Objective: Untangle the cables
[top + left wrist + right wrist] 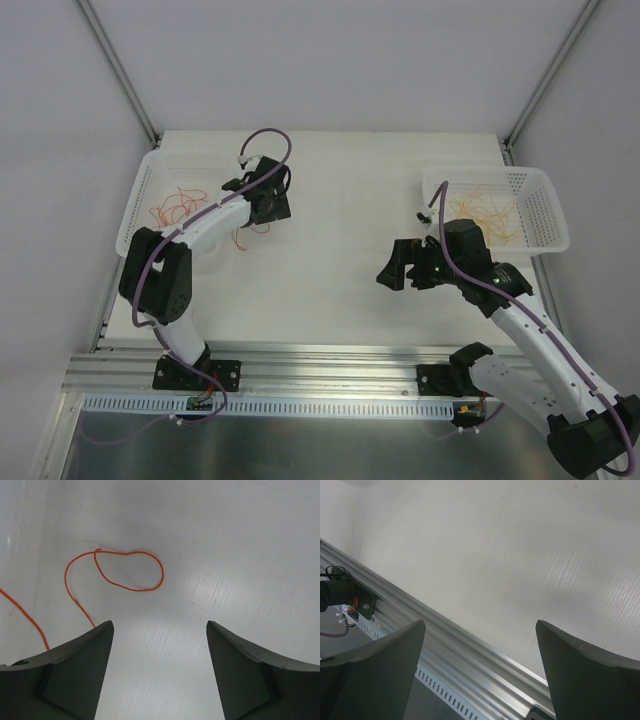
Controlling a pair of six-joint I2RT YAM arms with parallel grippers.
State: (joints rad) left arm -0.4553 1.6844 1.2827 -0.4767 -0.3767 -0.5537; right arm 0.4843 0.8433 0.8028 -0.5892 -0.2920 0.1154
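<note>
A white table (340, 270) fills the middle of the frame, pale grey walls (340, 60) rise behind it, slanted aluminium posts (118, 70) cross the upper corners, and a slotted aluminium rail (330, 380) runs along the bottom.

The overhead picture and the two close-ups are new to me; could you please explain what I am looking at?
Two robot arms stand at a white table's near edge. The overhead picture looks down on both; each close-up comes from a camera on one wrist, with that arm's two dark fingers at the bottom. The left basket holds thin red-orange cables; the right basket holds paler orange cables. One loose red cable lies looped on the table before the left gripper. It and the right gripper are open, holding nothing.
</note>
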